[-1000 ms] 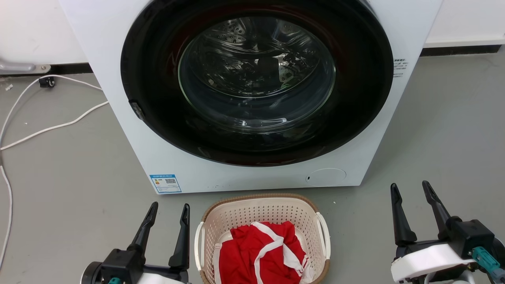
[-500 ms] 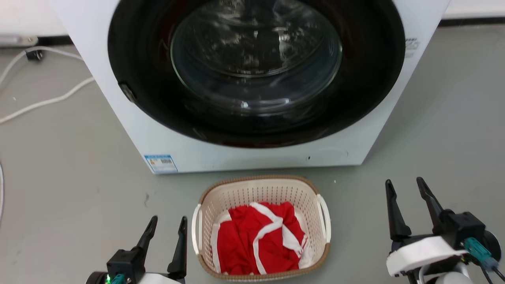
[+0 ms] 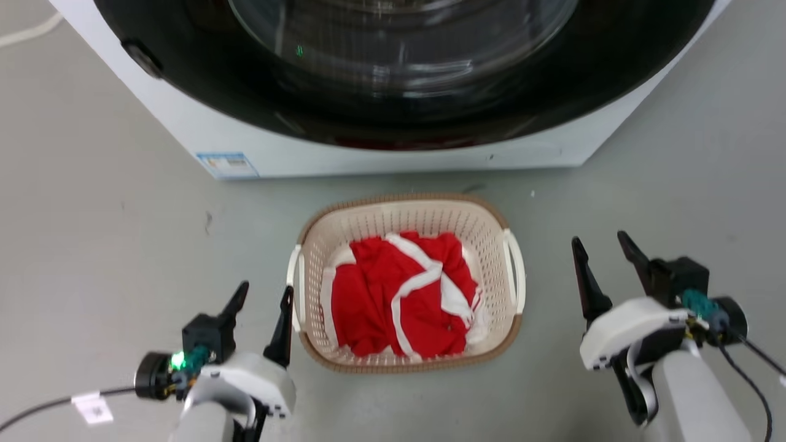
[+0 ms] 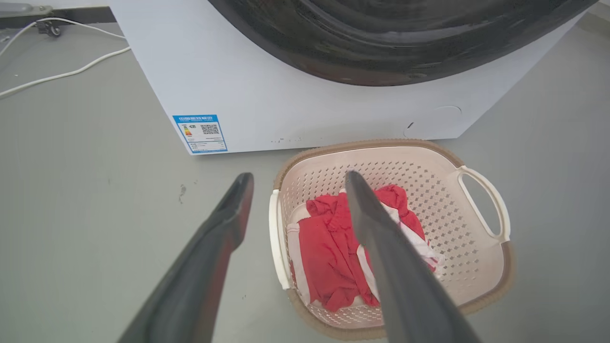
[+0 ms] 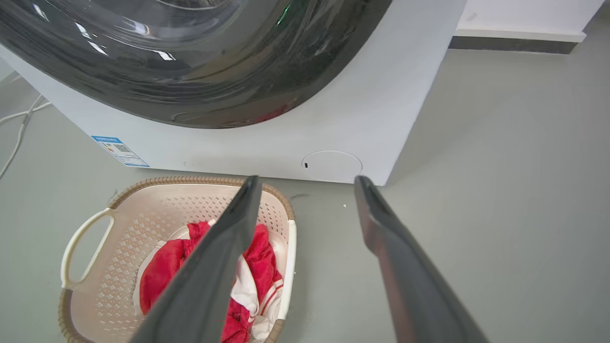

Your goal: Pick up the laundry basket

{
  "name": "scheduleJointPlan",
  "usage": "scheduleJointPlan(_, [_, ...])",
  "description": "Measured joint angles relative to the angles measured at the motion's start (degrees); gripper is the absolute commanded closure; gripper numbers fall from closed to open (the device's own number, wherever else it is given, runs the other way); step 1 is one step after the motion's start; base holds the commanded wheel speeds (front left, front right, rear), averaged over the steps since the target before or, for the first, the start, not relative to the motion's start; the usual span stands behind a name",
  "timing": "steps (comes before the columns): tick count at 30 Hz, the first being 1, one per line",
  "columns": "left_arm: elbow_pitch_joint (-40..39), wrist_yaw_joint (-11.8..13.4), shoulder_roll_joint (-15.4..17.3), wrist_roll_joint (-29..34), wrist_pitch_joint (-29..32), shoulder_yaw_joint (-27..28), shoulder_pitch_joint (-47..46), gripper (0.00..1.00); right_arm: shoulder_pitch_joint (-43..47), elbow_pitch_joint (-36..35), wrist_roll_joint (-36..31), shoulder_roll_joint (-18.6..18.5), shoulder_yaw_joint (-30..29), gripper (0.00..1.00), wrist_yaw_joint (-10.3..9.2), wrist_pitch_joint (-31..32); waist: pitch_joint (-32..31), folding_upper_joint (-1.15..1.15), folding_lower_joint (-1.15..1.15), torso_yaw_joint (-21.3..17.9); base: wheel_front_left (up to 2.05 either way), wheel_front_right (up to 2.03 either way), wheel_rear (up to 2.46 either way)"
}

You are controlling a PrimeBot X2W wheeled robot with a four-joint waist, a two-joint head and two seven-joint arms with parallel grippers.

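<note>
Tipped lower than a second ago, the head camera shows the white washing machine (image 3: 393,161) behind the laundry basket (image 3: 405,220), which sits on the floor (image 3: 92,215) holding a red-and-white garment (image 3: 381,301), left claw (image 3: 264,288) just beside its left handle (image 3: 296,285), right claw (image 3: 599,238) off its right side, both spread apart.

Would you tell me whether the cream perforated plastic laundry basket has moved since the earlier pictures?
No. The laundry basket still sits just before the white washer, centred on it as before; the head camera tilted down.
</note>
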Motion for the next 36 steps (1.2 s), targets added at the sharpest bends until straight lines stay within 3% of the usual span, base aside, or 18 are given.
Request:
scheduleJointPlan(8, [9.1, -0.1, 4.0, -2.2, 0.0, -4.7, -10.6, 0.00, -8.8, 8.1, -1.5, 0.0, -1.0, 0.00, 0.00, 5.4, 8.9, 0.00, 0.01, 0.3, 0.00, 0.00, 0.00])
scheduleJointPlan(9, [12.9, -0.1, 5.2, -3.3, 0.0, -6.5, -14.4, 0.00, -11.6, 11.9, -1.9, 0.0, -0.9, 0.00, 0.00, 7.9, 11.8, 0.00, 0.01, 0.2, 0.00, 0.00, 0.00])
scheduleJointPlan(16, [23.4, -0.1, 7.2, -7.2, 0.0, -12.8, -23.3, 0.00, -18.3, 18.4, -1.1, 0.0, 1.6, 0.00, 0.00, 11.0, 17.5, 0.00, 0.00, 0.2, 0.00, 0.00, 0.00])
scheduleJointPlan(19, [27.2, -0.1, 7.3, -9.3, 0.4, -16.4, -27.3, 0.00, -20.9, 20.6, 0.0, 0.0, 2.4, 0.00, 0.00, 12.1, 19.5, 0.00, 0.01, 0.3, 0.00, 0.00, 0.00])
scheduleJointPlan(20, [30.3, -0.1, 7.7, -12.6, 0.8, -21.1, -31.0, 0.00, -23.7, 23.6, 0.2, 0.0, 3.8, 0.00, 0.00, 13.6, 21.7, 0.00, 0.01, 0.5, 0.00, 0.00, 0.00])
scheduleJointPlan(36, [33.3, -0.1, 10.8, -25.2, 5.8, -35.8, -41.5, 0.00, -33.6, 31.6, 3.0, 0.0, 7.7, 0.00, 0.00, 18.8, 28.5, 0.00, 0.00, 1.5, 0.00, 0.00, 0.00])
